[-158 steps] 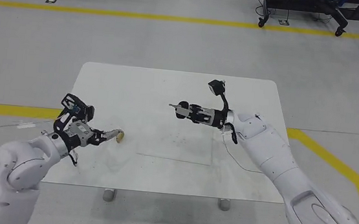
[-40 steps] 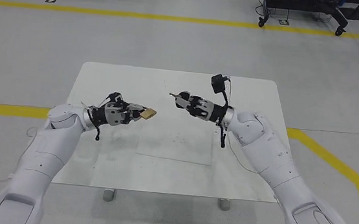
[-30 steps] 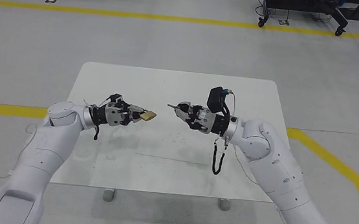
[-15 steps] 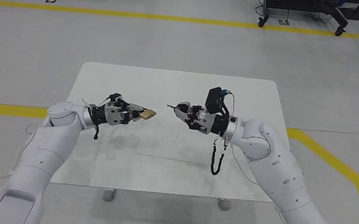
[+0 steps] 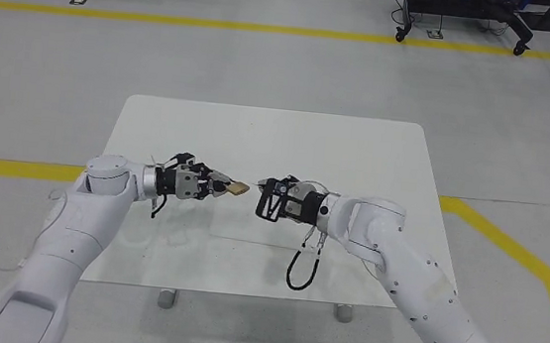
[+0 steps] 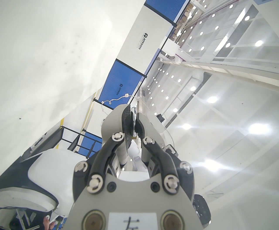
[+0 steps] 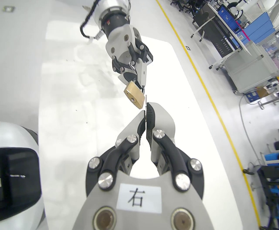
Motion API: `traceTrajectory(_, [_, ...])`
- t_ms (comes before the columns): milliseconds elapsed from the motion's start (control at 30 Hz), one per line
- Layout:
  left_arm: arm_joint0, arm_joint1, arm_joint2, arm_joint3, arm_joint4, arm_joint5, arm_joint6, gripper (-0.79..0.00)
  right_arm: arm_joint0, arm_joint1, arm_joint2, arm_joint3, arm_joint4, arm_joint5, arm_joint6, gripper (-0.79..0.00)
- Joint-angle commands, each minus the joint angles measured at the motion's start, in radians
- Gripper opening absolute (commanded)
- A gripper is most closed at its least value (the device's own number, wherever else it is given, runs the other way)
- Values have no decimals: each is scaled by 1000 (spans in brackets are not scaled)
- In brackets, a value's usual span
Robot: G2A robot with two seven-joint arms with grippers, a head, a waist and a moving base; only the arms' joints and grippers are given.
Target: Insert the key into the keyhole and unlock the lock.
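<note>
Above the middle of the white table [image 5: 357, 150], my left gripper [image 5: 219, 180] is shut on the shackle of a brass padlock [image 5: 238, 186]. The padlock's body points toward my right gripper [image 5: 265, 191]. In the right wrist view the padlock [image 7: 134, 97] hangs from the left gripper [image 7: 140, 86] with its keyhole end facing me. My right gripper [image 7: 145, 111] is shut on a thin silver key [image 7: 146, 100]. The key's tip lies just beside the padlock's lower corner, a little off the keyhole. In the left wrist view, the left gripper [image 6: 133, 122] pinches a sliver of metal.
The tabletop around both grippers is bare white, with rounded corners and a faint sheet outline near the front. A black cable [image 5: 301, 264] loops under my right wrist. Yellow floor lines [image 5: 507, 244] and dark carts [image 5: 470, 11] lie beyond the table.
Both grippers have come together over the table's middle. The right wrist has turned over and dropped lower, and the gap between key and padlock has nearly closed.
</note>
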Motion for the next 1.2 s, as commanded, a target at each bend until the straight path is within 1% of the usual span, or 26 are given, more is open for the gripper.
traceTrajectory(0, [-7, -1, 6, 9, 6, -1, -4, -785, -6, -1, -19, -8, -57, 25, 3, -785])
traceTrajectory(100, [-14, -5, 10, 27, -8, -6, -19, -785, -13, -3, -40, -16, -100, 50, 10, -785])
traceTrajectory(400, [-35, -16, 23, 79, -47, -26, -68, -785, -21, -6, -74, -38, -162, 45, 23, -785])
traceTrajectory(633, [-44, -20, 31, 101, -51, -38, -91, -785, -19, -8, -86, -46, -169, 36, 19, -785])
traceTrajectory(900, [-52, -22, 36, 113, -46, -46, -105, -785, -22, -12, -95, -55, -193, 52, 40, -785])
traceTrajectory(1167, [-64, -23, 43, 124, -40, -37, -123, -785, -8, -19, -110, -48, -200, 60, 59, -785])
